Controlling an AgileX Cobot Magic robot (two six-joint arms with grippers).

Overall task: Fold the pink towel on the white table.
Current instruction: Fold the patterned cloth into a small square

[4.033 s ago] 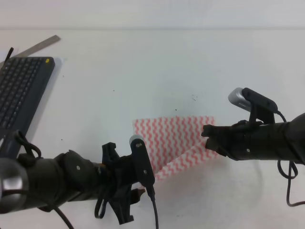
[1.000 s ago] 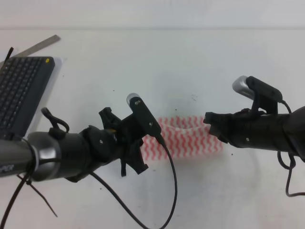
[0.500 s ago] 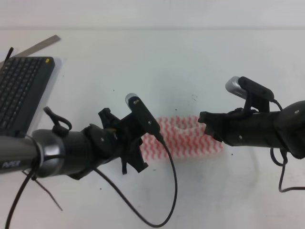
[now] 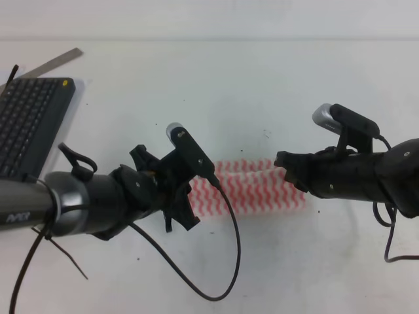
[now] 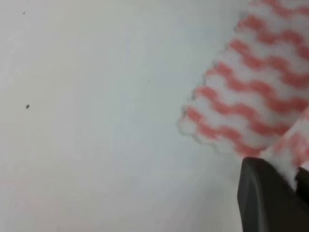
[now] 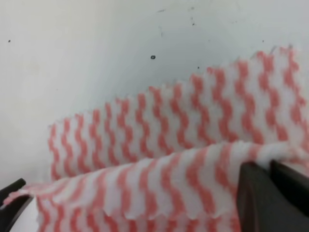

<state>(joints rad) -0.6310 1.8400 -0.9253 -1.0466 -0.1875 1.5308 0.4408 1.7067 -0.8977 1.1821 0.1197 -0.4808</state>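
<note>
Folded since before, pink towel (image 4: 252, 186), both jaws pinching its ends

Dark kbd (image 4: 29, 124) far left edge, grey metal strip (image 4: 55, 62) behind it

Big white bench (image 4: 216, 85) with tiny dark specks. Pink towel (image 4: 255, 190) folded into a long strip near the middle. Dark keyboard (image 4: 26, 124) and grey ruler (image 4: 55, 62) far left.
</note>
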